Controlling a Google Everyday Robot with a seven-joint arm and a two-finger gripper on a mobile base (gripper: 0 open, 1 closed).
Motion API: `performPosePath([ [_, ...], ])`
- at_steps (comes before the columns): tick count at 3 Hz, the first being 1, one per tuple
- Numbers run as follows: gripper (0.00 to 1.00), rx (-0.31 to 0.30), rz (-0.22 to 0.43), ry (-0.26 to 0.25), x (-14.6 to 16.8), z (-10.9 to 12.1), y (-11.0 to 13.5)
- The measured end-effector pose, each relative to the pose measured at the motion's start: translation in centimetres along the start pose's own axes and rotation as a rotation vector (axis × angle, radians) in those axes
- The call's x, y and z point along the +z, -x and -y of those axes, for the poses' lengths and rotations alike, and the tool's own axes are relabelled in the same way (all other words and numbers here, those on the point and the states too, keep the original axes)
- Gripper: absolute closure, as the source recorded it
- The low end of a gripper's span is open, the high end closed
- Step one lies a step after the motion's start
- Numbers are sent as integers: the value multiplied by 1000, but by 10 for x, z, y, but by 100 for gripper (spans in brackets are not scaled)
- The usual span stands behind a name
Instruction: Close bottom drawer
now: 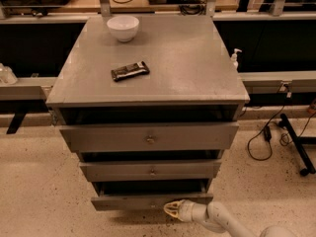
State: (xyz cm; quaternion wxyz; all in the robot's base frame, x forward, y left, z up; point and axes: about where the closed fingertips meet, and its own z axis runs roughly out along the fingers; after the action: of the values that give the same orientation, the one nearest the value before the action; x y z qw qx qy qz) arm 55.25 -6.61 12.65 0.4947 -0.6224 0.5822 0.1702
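The bottom drawer (133, 201) is the slimmest grey front, lowest of three in the grey cabinet, and it stands pulled out a little with a dark gap above it. Its knob is in view. My gripper (169, 209), cream-coloured on a white arm coming from the lower right, sits right at the drawer's front, at its middle-right. The middle drawer (150, 170) and the top drawer (148, 137) above it also stand slightly out.
A white bowl (123, 27) and a dark snack bar (130, 71) lie on the cabinet top (187, 58). Black cables (261, 142) and a stand leg (298, 149) lie on the speckled floor at right. A long bench runs behind the cabinet.
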Motion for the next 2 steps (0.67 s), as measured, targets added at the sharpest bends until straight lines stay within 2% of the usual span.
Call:
performPosePath([
  [1, 100, 5, -1, -35, 0, 10, -2],
  [2, 100, 5, -1, -35, 0, 10, -2],
])
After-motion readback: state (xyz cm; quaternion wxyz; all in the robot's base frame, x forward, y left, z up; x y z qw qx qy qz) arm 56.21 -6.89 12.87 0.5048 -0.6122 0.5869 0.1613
